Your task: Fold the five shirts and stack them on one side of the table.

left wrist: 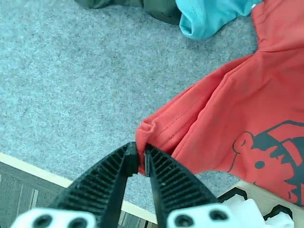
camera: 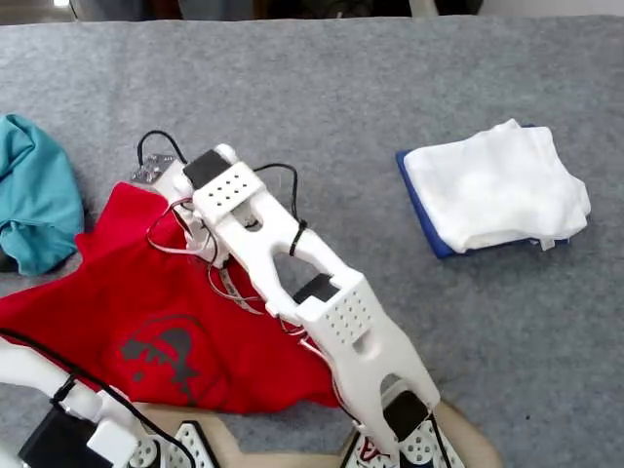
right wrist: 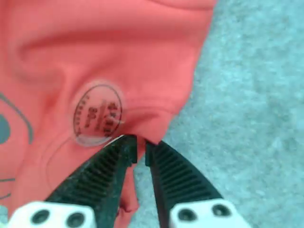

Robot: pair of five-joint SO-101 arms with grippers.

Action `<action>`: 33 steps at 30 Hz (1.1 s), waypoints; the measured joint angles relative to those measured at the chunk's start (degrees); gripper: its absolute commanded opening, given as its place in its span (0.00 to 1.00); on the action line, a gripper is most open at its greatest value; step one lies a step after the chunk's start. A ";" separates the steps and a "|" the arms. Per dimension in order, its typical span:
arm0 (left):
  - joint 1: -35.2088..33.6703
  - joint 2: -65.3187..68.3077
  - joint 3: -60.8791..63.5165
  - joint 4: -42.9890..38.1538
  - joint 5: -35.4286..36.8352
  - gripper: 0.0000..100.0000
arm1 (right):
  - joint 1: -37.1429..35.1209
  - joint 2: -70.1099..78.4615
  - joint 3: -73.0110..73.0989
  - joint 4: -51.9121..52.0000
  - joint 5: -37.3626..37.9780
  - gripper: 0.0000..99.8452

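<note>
**Both pincers clamped on the red shirt**

On my high view the red shirt (camera: pixel 185 331) lies spread, print side up, at about 8 o'clock on the grey bench (camera: pixel 390 88). Its dark bear print (camera: pixel 161 356) sits toward the near edge.

The left pincer (left wrist: pixel 140 159) is pressed together on a bunched corner of the red cloth. A thin fold is caught between its ribbed black fingers, close to the bench's edge. The left arm (camera: pixel 58 390) sits low at 7 o'clock, beside the shirt's near hem.

The right pincer (right wrist: pixel 140 147) is likewise clamped on the red fabric. It grips the hem just beside a round printed label (right wrist: pixel 97 114), with bare grey bench next to it. The right arm (camera: pixel 292 263) stretches from 6 o'clock across the shirt toward 10 o'clock, and its tip is at the shirt's right-hand edge.

A crumpled teal shirt (camera: pixel 39 195) lies at 9 o'clock, just beside the red one. Next to the teal cloth, my left wrist camera catches the edge of a dark olive garment (left wrist: pixel 142 5).

At 3 o'clock, well apart from the rest, a folded white shirt (camera: pixel 497 185) rests on top of a folded blue shirt (camera: pixel 427 218). The blue one shows along the edges of the stack.
</note>
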 measured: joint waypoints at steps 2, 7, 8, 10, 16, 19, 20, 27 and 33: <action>0.62 -0.09 0.00 0.00 0.35 0.03 | 1.41 0.00 -2.46 2.11 0.00 0.03; 2.73 -0.26 0.18 0.00 1.41 0.03 | 7.47 0.00 -4.22 3.25 0.00 0.01; 3.52 -0.26 0.18 0.00 2.55 0.03 | 8.97 0.00 -4.22 3.34 0.00 0.01; 5.98 -0.26 0.18 0.00 4.66 0.03 | 11.78 0.00 -4.22 3.43 0.00 0.01; 14.95 -0.26 0.18 0.00 10.46 0.03 | 14.77 -5.01 0.97 3.43 0.00 0.03; 15.74 -0.26 0.18 0.00 11.52 0.03 | 12.31 -6.15 1.23 3.43 0.00 0.14; 15.82 -0.26 0.18 0.00 11.60 0.03 | 11.16 -6.15 1.23 3.16 0.00 0.19; 13.71 -0.26 0.62 0.00 11.69 0.03 | 3.52 -4.66 1.23 -2.99 0.00 0.32; 12.48 -0.26 2.02 0.00 11.69 0.03 | -2.46 2.90 1.23 -6.51 0.00 0.20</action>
